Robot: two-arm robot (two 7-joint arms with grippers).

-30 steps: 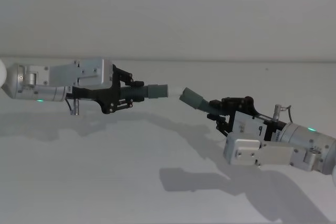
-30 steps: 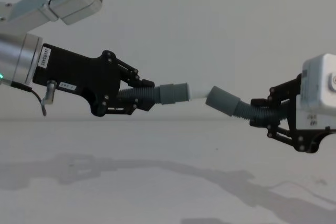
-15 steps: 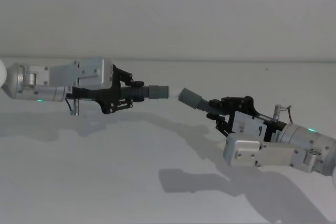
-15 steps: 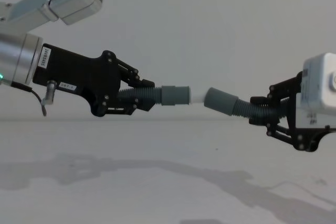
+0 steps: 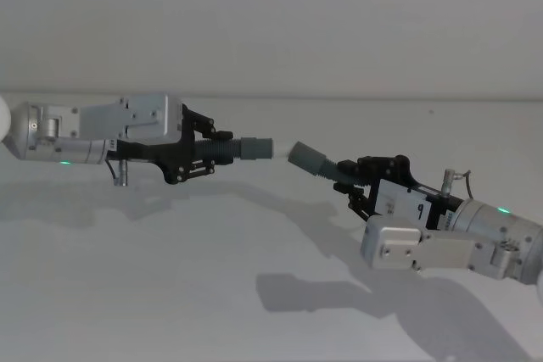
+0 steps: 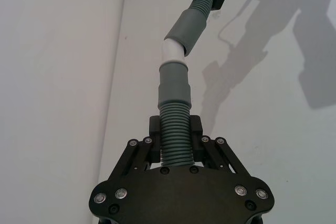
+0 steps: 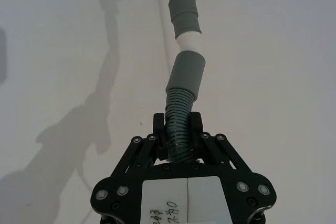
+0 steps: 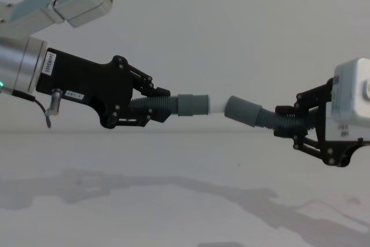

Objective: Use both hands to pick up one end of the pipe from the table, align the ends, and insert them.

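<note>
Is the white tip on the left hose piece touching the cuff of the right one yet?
Cannot tell. In the chest view the white tip reaches the right cuff with no clear gap, and the left wrist view shows them overlapping, but neither view shows contact plainly.

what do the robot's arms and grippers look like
Both arms are silver-grey metal cylinders with boxy light-grey housings and small green lights. The left gripper and right gripper are black plastic linkage grippers studded with silver screws. A thin cable loops beside each wrist. White labels with print sit on both gripper bases.
</note>
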